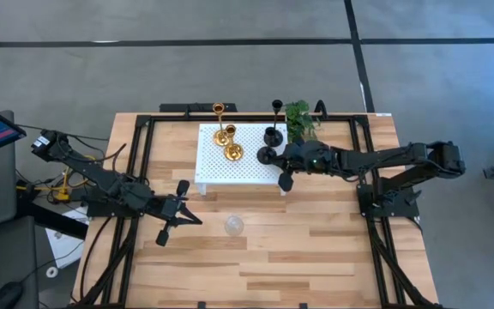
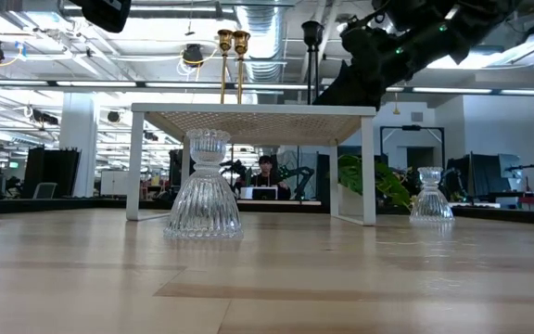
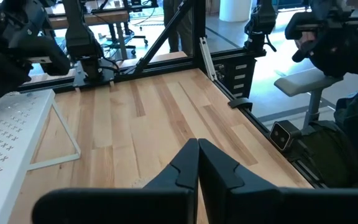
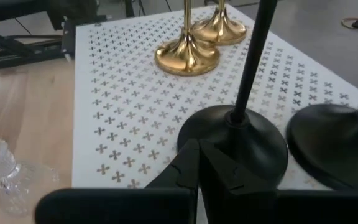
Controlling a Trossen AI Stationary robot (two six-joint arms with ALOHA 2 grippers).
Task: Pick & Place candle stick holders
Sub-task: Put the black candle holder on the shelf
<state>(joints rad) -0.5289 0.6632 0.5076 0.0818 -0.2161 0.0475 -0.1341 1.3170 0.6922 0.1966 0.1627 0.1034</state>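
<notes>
Two gold candle stick holders [image 1: 219, 133] [image 1: 232, 151] and two black ones [image 1: 274, 133] [image 1: 267, 155] stand on their round bases on the white perforated stand [image 1: 221, 172]. A squat clear glass holder [image 1: 234, 225] stands on the table in front of the stand. The low view shows a second glass one [image 2: 431, 197] at the right. My right gripper [image 4: 197, 163] is shut with nothing between its fingers, over the stand's near right corner, just short of the nearer black holder's base [image 4: 232, 140]. My left gripper [image 3: 197, 163] hangs shut above the table's near left part. My right gripper's shut fingertips [image 4: 191, 152] stand at the near rim of the black holder's base [image 4: 194, 127], slanting down from the table's right. Whether they touch the rim I cannot tell. The holder stands upright on the stand.
A small green plant [image 1: 298, 120] stands at the stand's far right corner, behind the black holders. Black frame rails [image 1: 140, 163] run along the table's sides. Bare wood [image 1: 316, 249] lies in front of the stand and to the right of the glass holder.
</notes>
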